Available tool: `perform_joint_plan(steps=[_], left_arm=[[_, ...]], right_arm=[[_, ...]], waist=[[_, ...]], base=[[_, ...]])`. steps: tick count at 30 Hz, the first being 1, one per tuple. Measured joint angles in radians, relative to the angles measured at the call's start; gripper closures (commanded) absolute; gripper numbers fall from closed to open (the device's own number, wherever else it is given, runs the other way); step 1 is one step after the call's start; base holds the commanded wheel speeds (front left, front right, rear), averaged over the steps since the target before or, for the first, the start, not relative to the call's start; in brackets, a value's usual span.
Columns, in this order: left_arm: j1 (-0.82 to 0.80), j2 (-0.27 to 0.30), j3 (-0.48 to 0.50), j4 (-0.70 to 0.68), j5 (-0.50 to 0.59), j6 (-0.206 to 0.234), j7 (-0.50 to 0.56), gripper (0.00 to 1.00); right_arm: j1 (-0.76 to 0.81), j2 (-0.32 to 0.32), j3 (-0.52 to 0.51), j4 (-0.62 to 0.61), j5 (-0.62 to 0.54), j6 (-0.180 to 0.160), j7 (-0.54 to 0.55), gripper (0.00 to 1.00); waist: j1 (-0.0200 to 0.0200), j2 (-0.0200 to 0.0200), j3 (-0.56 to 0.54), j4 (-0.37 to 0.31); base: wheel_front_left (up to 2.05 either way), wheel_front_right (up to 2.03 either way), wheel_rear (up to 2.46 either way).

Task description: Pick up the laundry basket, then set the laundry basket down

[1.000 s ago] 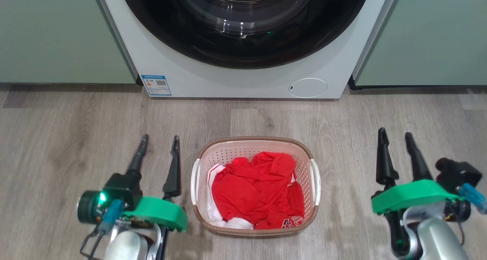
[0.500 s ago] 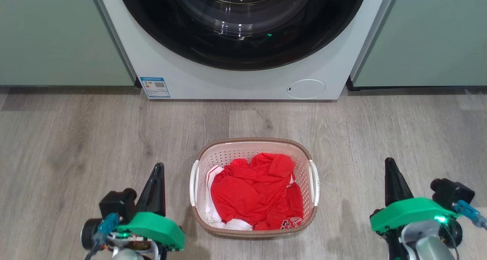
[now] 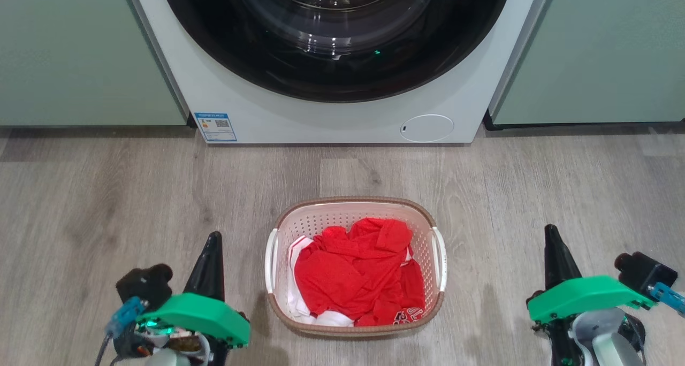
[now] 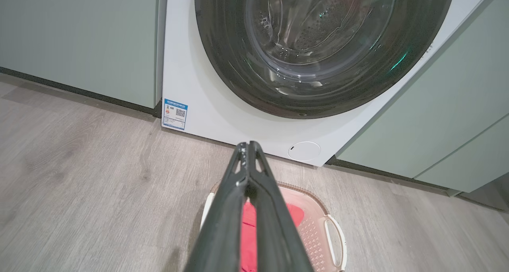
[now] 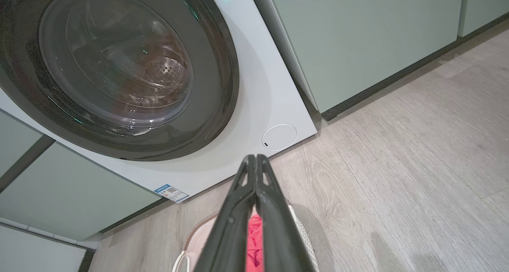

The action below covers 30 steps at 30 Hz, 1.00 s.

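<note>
Your laundry basket (image 3: 350, 200): small, rounded-rectangular, cream-white perforated walls, brown woven-look rim and base, white handle on left and right sides. Sits upright, flat on wood floor (image 3: 107, 195). Heaped with red clothing (image 3: 353, 269), some white at edge. Lies between your grippers: near left gripper (image 3: 213, 237), on its right; well apart from right gripper (image 3: 551, 231), on its left. Touches neither.

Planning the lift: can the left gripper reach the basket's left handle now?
Probably yes: the left gripper is beside the left handle of the laundry basket, only bare floor between; its fingers are shut.
</note>
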Motion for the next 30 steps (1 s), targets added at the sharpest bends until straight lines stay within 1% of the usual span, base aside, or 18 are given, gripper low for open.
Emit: perform_joint_plan(steps=[30], left_arm=[[-0.014, 0.004, 0.063, 0.013, -0.343, -0.039, 0.07, 1.0]], right_arm=[[-0.003, -0.004, -0.032, 0.007, 0.275, 0.0, 0.079, 1.0]], waist=[[0.0, 0.0, -0.019, -0.017]], base=[[0.0, 0.0, 0.0]])
